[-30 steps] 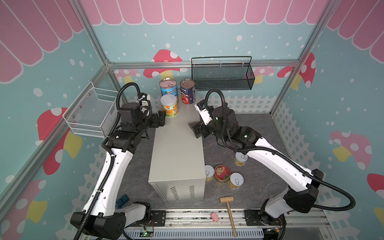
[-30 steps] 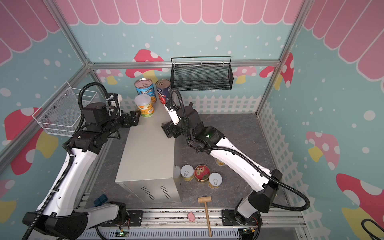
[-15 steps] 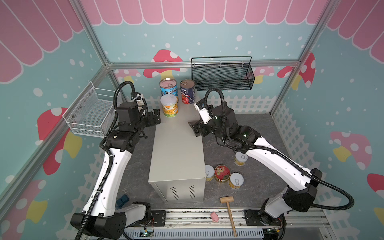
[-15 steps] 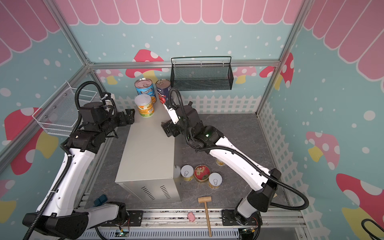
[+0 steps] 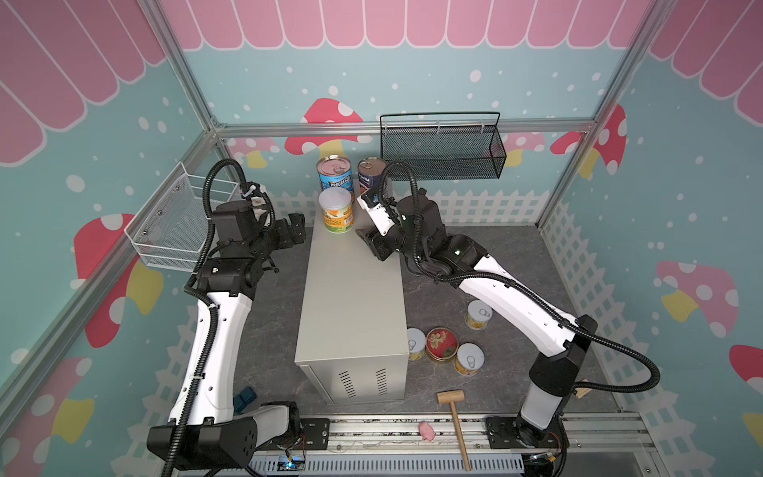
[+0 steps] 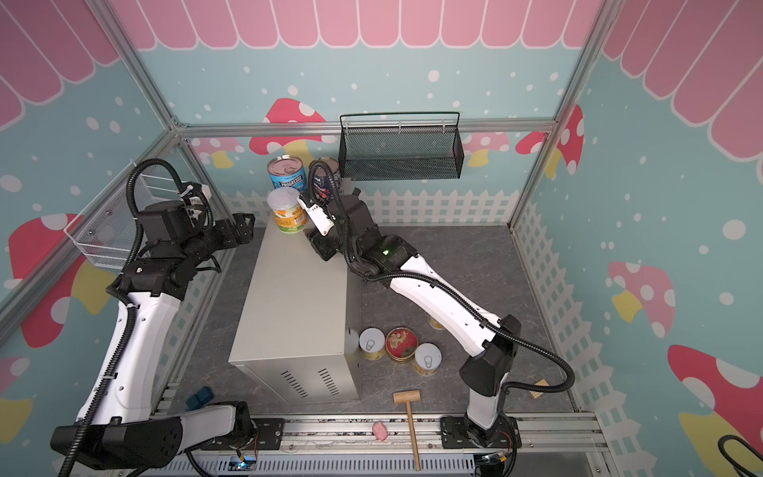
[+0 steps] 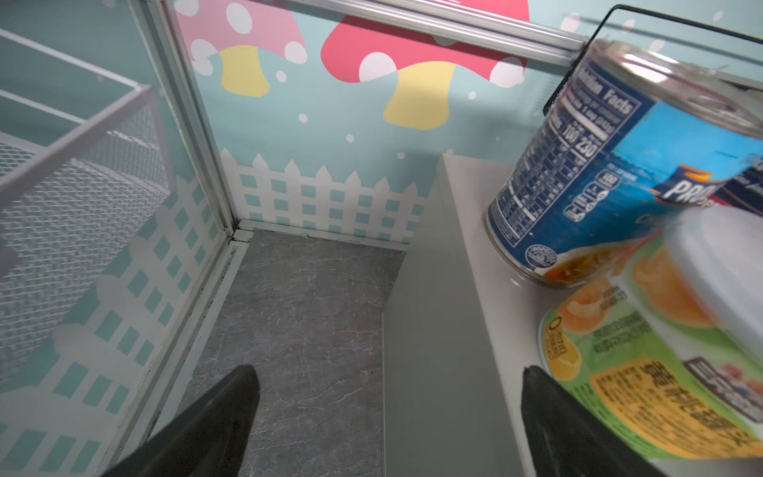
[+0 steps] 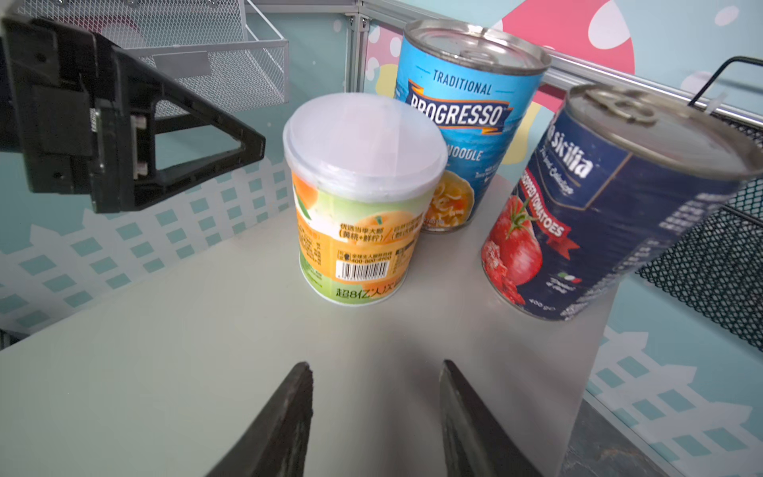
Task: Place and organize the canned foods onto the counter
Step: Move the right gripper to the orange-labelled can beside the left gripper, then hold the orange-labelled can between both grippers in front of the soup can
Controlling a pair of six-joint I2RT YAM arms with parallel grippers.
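step: between placements, as judged; three cans up, four to go.
counter point(image 5: 351, 297): long box mid-scene; 12 o'clock end occupied, rest of the top bare.
on counter: progresso point(image 5: 335, 175) and navy can point(image 5: 368, 173) side by side at the 12 o'clock edge; yellow can point(image 5: 337, 212) upright, just at 6 o'clock of the progresso.
on floor: three more yellow cans point(image 5: 415, 342), point(image 5: 478, 314), point(image 5: 468, 358) and red tin point(image 5: 441, 345) off the counter's 4 o'clock corner; tin between two of them, third a little off at 1 o'clock.
left fingers point(image 5: 296, 226): spread wide, empty, off the counter edge at 9 o'clock of the yellow can.
right fingers point(image 5: 373, 245): drawn in to a narrow gap, nothing between, over the counter at 4 o'clock of the yellow can.
next move: probably the right hand on to the yellow can on the counter, fingers still closing; calls for a clean approach without knocking its neighbours.
count: cans seven (two tall, four short yellow, one flat tin); mallet point(image 5: 452, 417) one; pink toy point(image 5: 426, 431) one; baskets two, black point(image 5: 441, 157) and white point(image 5: 177, 231).
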